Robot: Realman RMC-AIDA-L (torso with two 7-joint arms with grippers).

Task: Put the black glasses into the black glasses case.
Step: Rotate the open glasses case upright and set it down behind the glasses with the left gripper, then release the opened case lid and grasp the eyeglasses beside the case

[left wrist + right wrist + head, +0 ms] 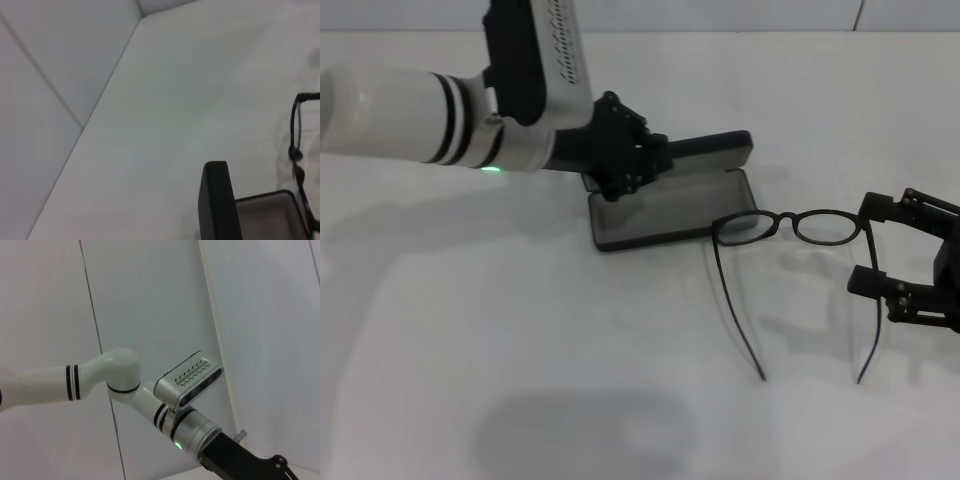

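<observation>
**Here: glasses at the case's edge, right gripper on the frame end**

Now you have the glasses (790, 226) lying unfolded on the table (570, 350), lenses toward the case (670, 205) and both temples trailing back toward the robot. One lens overlaps the case's near corner; the other sits just beside the right gripper (876, 243).

The case stands open, lid up at the back, grey tray bare. Your left gripper (625, 160) is at the far left end of it, seemingly steadying that end, with its fingers mostly closed, likely on the case.

The right gripper is spread wide, one finger at the frame's outer hinge, the other lower beside the right temple. It holds nothing that shows.

Judge the glasses as very light, thin and springy: the temples will flex and swing, and the lenses are slick and easily scratched. Take hold at the stiff hinge corner or the bridge, not mid-temple and not on a lens. The temples look too long to drop in unfolded, so expect to fold or angle them into the tray.
</observation>
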